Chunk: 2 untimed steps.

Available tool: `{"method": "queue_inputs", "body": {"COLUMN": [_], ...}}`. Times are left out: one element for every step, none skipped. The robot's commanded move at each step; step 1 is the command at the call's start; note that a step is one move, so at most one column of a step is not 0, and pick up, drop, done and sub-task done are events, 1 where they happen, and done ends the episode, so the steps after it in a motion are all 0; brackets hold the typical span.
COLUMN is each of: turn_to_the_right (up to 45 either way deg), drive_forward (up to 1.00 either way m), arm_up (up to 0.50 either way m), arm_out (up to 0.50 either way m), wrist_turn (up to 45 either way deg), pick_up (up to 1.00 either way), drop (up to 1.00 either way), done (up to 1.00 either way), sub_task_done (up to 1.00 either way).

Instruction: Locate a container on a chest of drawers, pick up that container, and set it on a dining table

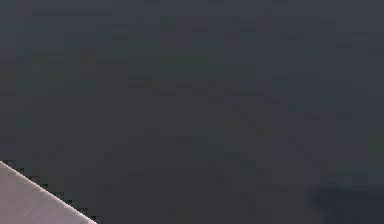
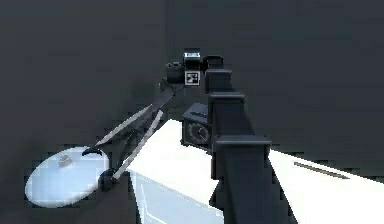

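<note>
Dark obj [image 2: 193, 131] half behind arm [image 2: 238, 140]

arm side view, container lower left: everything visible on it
The container is round, pale blue-white, smooth and dish-like, tilted so its broad face shows. The gripper's thin paired fingers, grey with a reddish tint, rise from its rim diagonally toward the upper right. The container hangs out past the left edge of the white cabinet top. The fingers' upper end runs into dark shapes beside the robot arm.
</note>
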Motion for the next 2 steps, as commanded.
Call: {"method": "queue_inputs", "body": {"turn_to_the_right": [0.0,-45.0], "drive_forward": [0.0,0.0], "arm_up": [0.0,0.0], "arm_out": [-0.32,0.0], "wrist_turn": [0.0,0.0], "pick_up": [0.0,0.0], "drop": [0.0,0.0], "done": [0.0,0.0], "sub_task_done": [0.0,0.0]}}
